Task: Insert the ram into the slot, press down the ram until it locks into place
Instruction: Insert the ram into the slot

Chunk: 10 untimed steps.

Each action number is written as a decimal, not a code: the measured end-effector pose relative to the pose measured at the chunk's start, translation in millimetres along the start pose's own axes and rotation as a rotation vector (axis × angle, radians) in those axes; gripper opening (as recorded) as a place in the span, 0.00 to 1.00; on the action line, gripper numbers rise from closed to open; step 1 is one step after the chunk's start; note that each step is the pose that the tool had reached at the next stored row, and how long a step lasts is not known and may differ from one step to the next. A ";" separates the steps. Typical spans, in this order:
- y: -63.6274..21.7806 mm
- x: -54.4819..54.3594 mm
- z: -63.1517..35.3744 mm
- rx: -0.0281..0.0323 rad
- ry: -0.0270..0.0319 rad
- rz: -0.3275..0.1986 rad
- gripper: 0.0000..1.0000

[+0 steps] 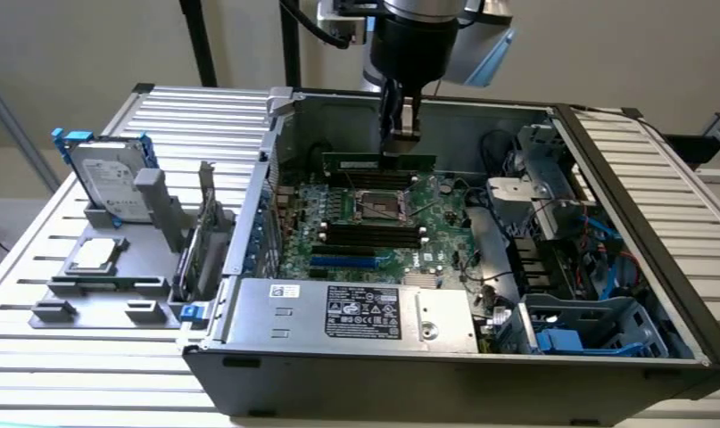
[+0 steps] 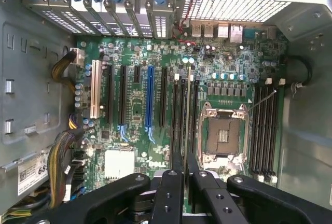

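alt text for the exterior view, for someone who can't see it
The tool grips the ram by its top edge, holding it on edge over the motherboard inside an open computer case. A hard drive stands on a grey rack at the exterior view's left.

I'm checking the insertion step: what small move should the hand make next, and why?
Probably lower straight down a little: the hand holds the ram upright, parallel to and over a slot, but not yet seated in it.

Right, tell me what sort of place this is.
Likely a robot PC-assembly bench: an open computer case on a slatted table, a hard drive in a fixture, the tool gripping the ram.
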<state>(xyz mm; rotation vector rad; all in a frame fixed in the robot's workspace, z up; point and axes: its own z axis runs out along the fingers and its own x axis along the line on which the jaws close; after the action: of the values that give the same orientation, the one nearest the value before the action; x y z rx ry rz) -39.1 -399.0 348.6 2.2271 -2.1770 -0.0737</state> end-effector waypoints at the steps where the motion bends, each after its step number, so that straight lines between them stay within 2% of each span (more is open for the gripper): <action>1: 0.0 0.0 0.7 -0.0082 -0.0003 0.000 0.14; 2: -0.1 0.0 1.4 -0.0163 -0.0004 0.000 0.14; 3: -0.5 0.1 2.4 -0.0217 -0.0006 0.000 0.14; 4: -1.5 0.1 3.9 -0.0242 -0.0006 0.000 0.14; 10: -13.7 0.5 14.3 -0.0255 -0.0006 0.000 0.14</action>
<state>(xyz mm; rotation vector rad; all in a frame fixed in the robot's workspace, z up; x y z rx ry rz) -26.1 -399.0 333.6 2.2136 -2.1642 -0.1015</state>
